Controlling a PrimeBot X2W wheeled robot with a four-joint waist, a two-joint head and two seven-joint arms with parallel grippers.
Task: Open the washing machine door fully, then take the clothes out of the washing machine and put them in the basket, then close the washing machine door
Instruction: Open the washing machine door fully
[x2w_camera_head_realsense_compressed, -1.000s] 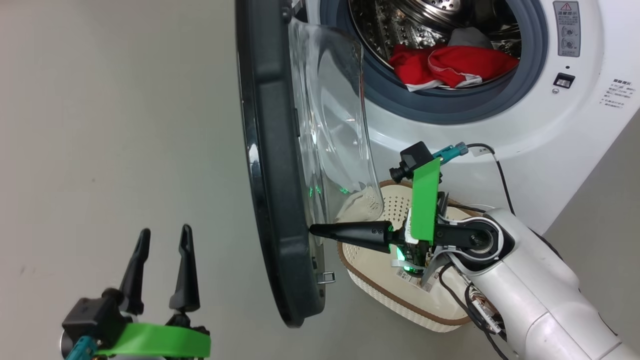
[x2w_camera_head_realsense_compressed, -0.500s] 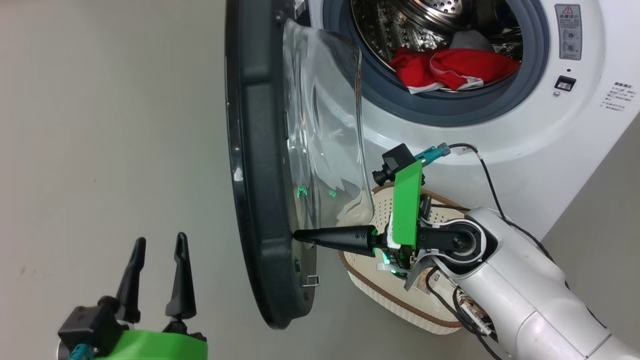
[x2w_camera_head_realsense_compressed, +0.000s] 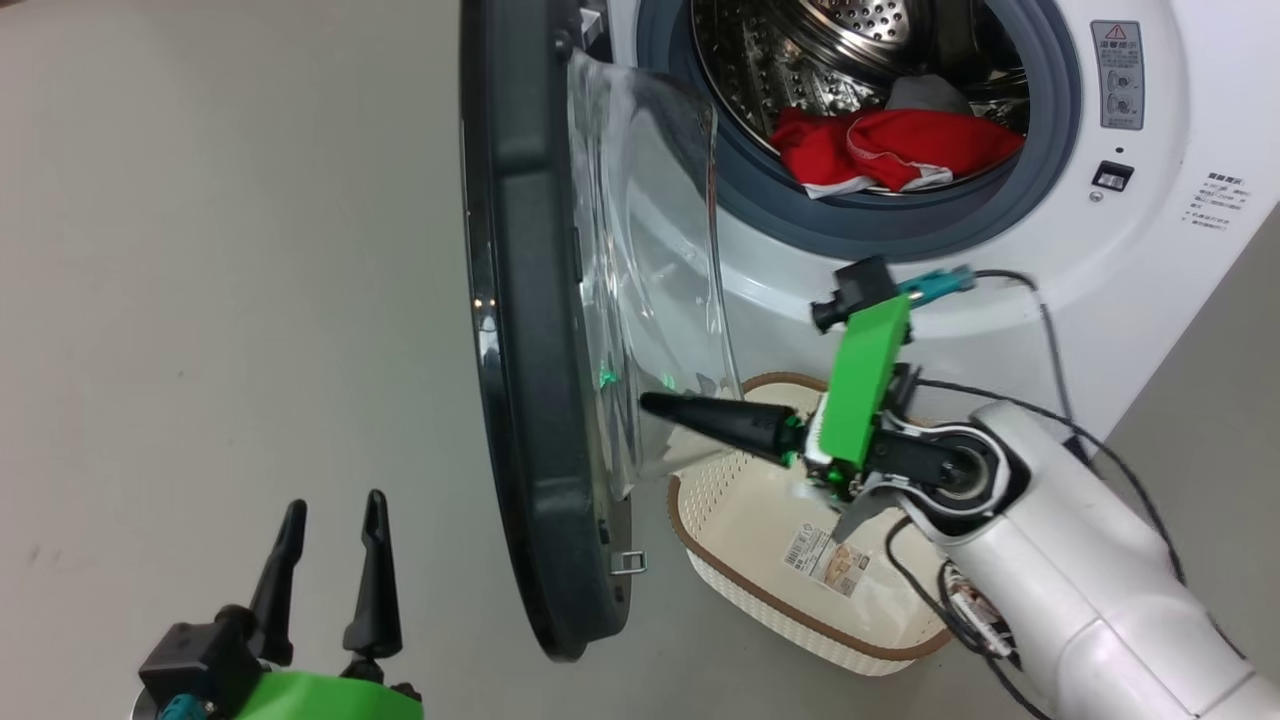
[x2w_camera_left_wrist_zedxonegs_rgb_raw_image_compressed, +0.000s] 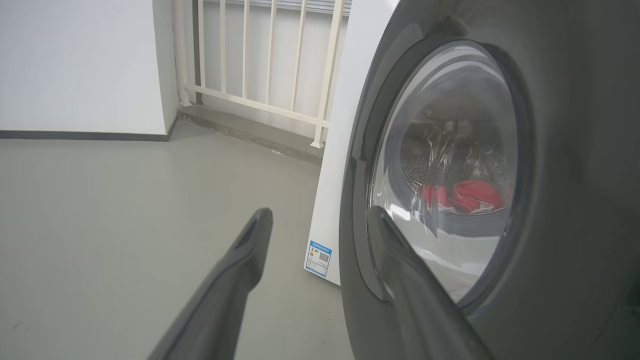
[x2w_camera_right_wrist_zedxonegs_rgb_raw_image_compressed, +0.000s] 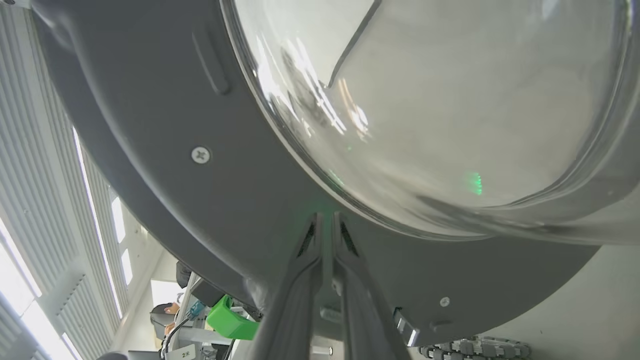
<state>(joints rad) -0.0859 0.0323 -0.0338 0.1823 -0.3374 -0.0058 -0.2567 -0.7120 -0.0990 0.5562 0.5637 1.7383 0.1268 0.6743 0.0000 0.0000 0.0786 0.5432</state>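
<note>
The washing machine door (x2w_camera_head_realsense_compressed: 520, 300) stands swung out, edge-on to the head view, its clear glass bowl (x2w_camera_head_realsense_compressed: 650, 250) bulging to the right. Behind it the white washing machine (x2w_camera_head_realsense_compressed: 1000, 290) shows its steel drum with the red clothes (x2w_camera_head_realsense_compressed: 890, 145) and a grey piece lying inside. On the floor under the opening sits the cream basket (x2w_camera_head_realsense_compressed: 760, 520). My right gripper (x2w_camera_head_realsense_compressed: 650, 403) is shut and holds nothing; its tip hovers beside the glass bowl, just off the door's inner rim (x2w_camera_right_wrist_zedxonegs_rgb_raw_image_compressed: 240, 210). Low on the left, outside the door (x2w_camera_left_wrist_zedxonegs_rgb_raw_image_compressed: 560, 150), my left gripper (x2w_camera_head_realsense_compressed: 335, 510) is open and holds nothing.
Bare grey floor (x2w_camera_head_realsense_compressed: 200, 250) spreads left of the door. A white railing (x2w_camera_left_wrist_zedxonegs_rgb_raw_image_compressed: 260, 60) and a wall stand beyond the machine's side panel with its blue sticker (x2w_camera_left_wrist_zedxonegs_rgb_raw_image_compressed: 319, 257). My right arm's cables (x2w_camera_head_realsense_compressed: 1040, 330) hang over the basket.
My right gripper's tip, which pressed on the door's inner rim, has come away from it, moving right and a little up. The door had swung slightly wider. The left gripper stays open.
</note>
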